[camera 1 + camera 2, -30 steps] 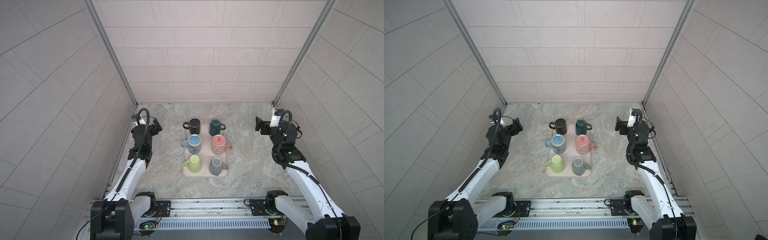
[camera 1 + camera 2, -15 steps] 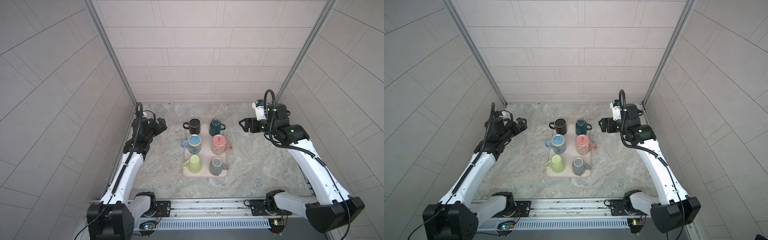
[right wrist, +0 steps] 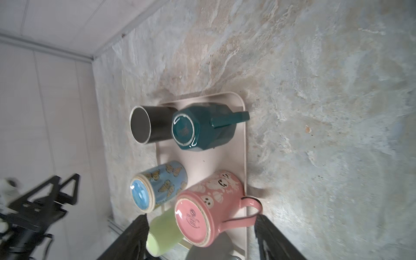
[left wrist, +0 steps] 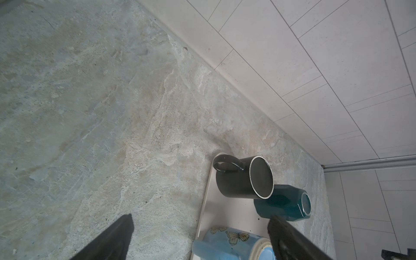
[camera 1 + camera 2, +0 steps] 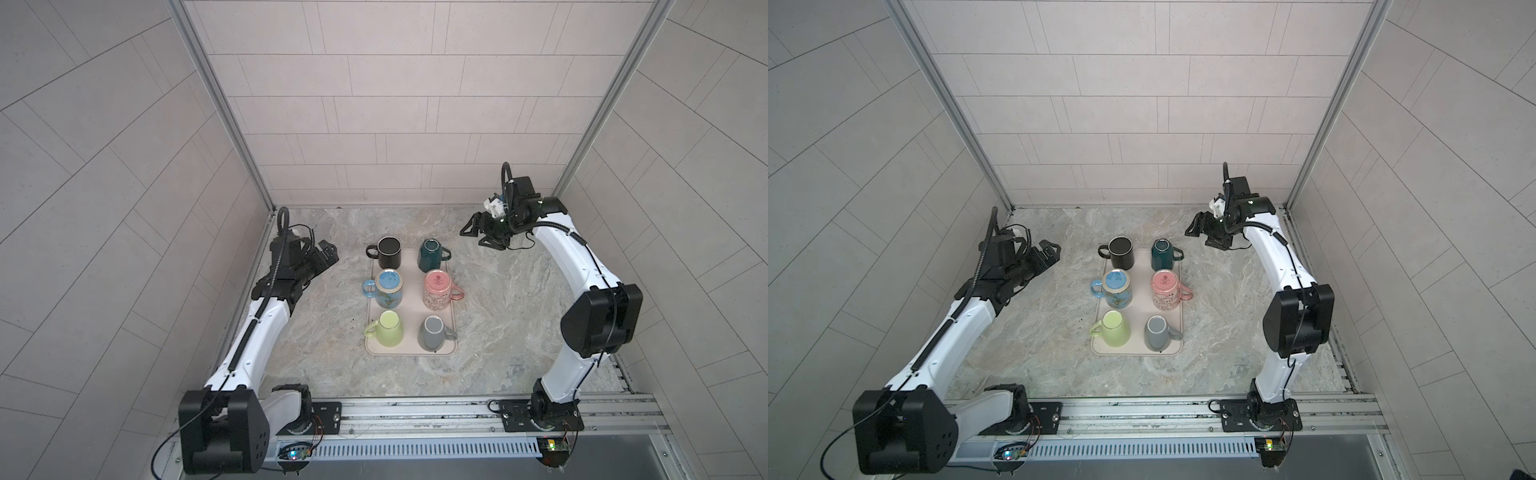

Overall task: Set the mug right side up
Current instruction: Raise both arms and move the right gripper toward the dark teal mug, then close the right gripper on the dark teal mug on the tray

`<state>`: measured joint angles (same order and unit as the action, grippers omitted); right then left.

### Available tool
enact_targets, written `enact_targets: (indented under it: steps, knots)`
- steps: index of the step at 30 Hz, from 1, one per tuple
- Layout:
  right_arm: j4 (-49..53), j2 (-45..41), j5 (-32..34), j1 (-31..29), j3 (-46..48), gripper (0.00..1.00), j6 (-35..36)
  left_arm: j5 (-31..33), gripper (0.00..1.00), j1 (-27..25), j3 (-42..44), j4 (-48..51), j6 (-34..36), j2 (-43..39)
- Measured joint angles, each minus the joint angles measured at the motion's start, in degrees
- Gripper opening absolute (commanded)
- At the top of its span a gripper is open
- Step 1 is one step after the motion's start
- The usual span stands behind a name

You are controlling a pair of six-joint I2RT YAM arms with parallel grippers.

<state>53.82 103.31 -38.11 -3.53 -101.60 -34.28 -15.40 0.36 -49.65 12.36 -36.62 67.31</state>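
Several mugs stand on a pale pink tray [image 5: 411, 338] in both top views. The black mug [image 5: 389, 252] is mouth up. Base up are the teal mug [image 5: 431, 254], the blue butterfly mug [image 5: 388, 287] and the pink mug [image 5: 438, 289]. I cannot tell which way the green mug [image 5: 387, 328] and grey mug [image 5: 432, 332] face. My left gripper [image 5: 330, 253] hovers open left of the black mug, empty. My right gripper [image 5: 473, 235] hangs open and empty, high to the right of the teal mug. In the right wrist view the pink mug [image 3: 209, 209] shows between the jaws of my right gripper [image 3: 200, 216].
Marble tabletop [image 5: 498, 316] is walled by tile on three sides. The back wall's foot [image 4: 247, 90] runs close behind the tray. The mugs stand close together in two columns. A metal rail [image 5: 415, 411] runs along the front edge.
The right arm has risen and reached in toward the tray. The right gripper swung left and higher, and its jaws narrowed a little. The mugs have not moved.
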Motion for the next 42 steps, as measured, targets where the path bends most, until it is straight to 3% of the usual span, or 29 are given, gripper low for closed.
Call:
enact_targets:
  steps: [8, 19, 26, 42]
  knots:
    - [-14.51, 8.24, -12.0, 3.3, 6.27, 0.69, -21.88, -0.02, 1.0, 0.0, -4.48, 1.33, -0.9, 4.35]
    - [-43.15, 10.29, -14.97, 3.17, 21.24, 0.65, -46.34, -1.05, 1.0, 0.0, -7.17, 4.35, -0.74, 8.7]
    - [-47.76, 12.94, -15.85, 2.03, 19.87, 0.62, -50.45, -1.07, 1.0, 0.0, -8.44, 6.45, 0.48, 9.62]
    - [-47.54, 16.2, -16.59, -0.55, 18.6, 0.62, -50.16, 0.2, 1.0, -0.02, -10.58, 11.63, 3.96, 11.13]
